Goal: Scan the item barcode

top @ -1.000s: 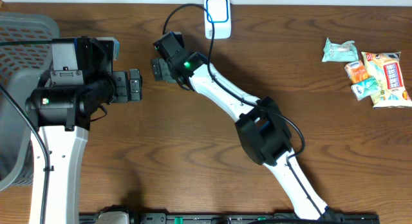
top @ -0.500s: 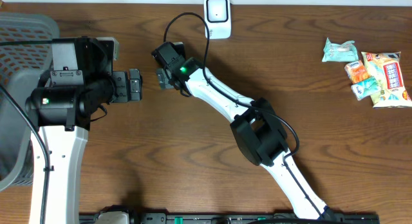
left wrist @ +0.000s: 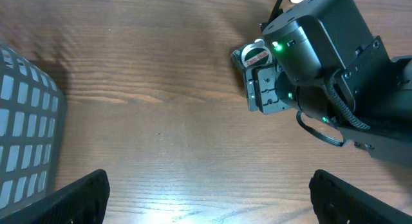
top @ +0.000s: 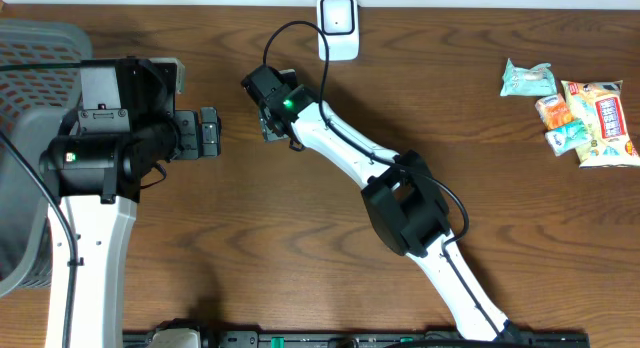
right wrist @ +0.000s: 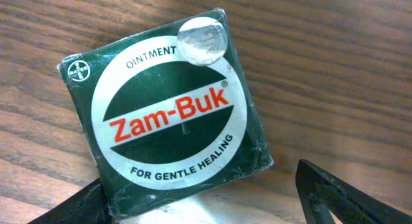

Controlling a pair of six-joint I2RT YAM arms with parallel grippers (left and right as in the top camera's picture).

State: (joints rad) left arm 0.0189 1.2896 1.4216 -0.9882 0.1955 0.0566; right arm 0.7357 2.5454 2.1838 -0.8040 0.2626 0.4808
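The item is a small dark green Zam-Buk ointment box (right wrist: 164, 114) lying flat on the wood table, label up with a silver seal at its top edge. My right gripper (right wrist: 199, 188) is open and straddles the box's near edge. Its left finger (right wrist: 74, 208) is against the box's corner, while the right finger (right wrist: 341, 195) stands apart from it. In the left wrist view the box (left wrist: 255, 56) peeks out beside the right gripper (left wrist: 265, 90). My left gripper (left wrist: 208, 201) hangs open over bare wood. The white barcode scanner (top: 338, 26) stands at the table's far edge.
A grey mesh basket (top: 25, 138) sits at the far left beside the left arm. Several snack packets (top: 578, 110) lie at the far right. The right arm's black cable (top: 275, 33) loops from its wrist back along the arm.
The right gripper has shifted slightly right and toward the near side, settling over the box, and its jaws have narrowed. The left arm has not moved.
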